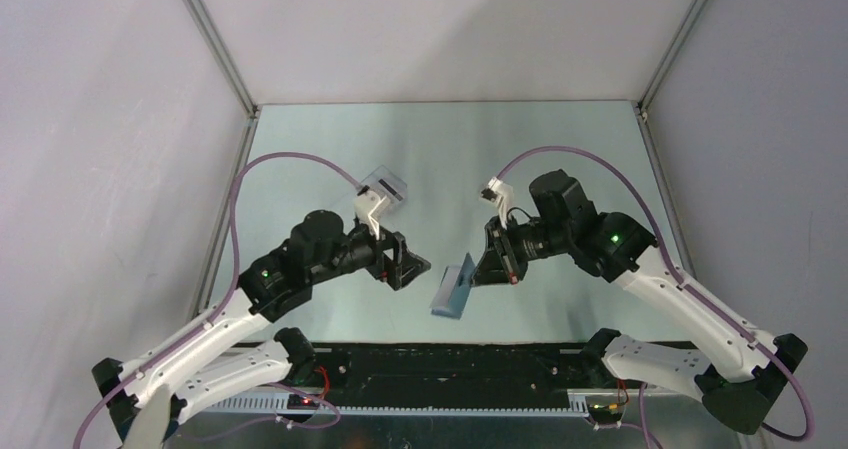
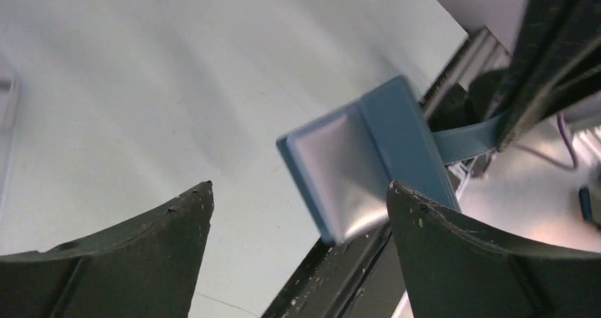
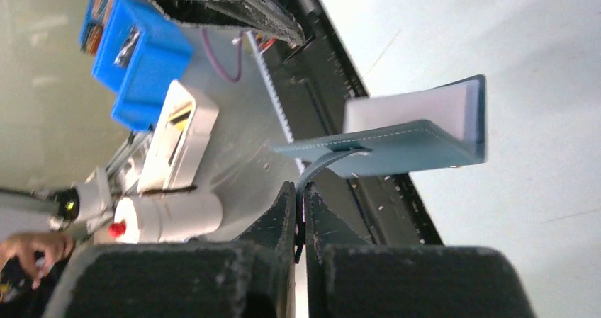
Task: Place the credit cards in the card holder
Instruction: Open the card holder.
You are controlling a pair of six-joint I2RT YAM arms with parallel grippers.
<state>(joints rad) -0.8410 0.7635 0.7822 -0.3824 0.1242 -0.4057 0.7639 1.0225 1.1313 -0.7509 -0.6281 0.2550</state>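
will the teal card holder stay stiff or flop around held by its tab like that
Probably light: the right gripper holds the card holder by its thin strap tab alone. The covers look fairly stiff, forming an open V at the spine. Hanging from that bent strap, it may swing or twist if nudged.

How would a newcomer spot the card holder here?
On the pale table, look near the middle of its front edge. The right gripper pinches the strap of a small wallet, the card holder. It is opaque teal-blue, unlike the clear plastic box farther back.
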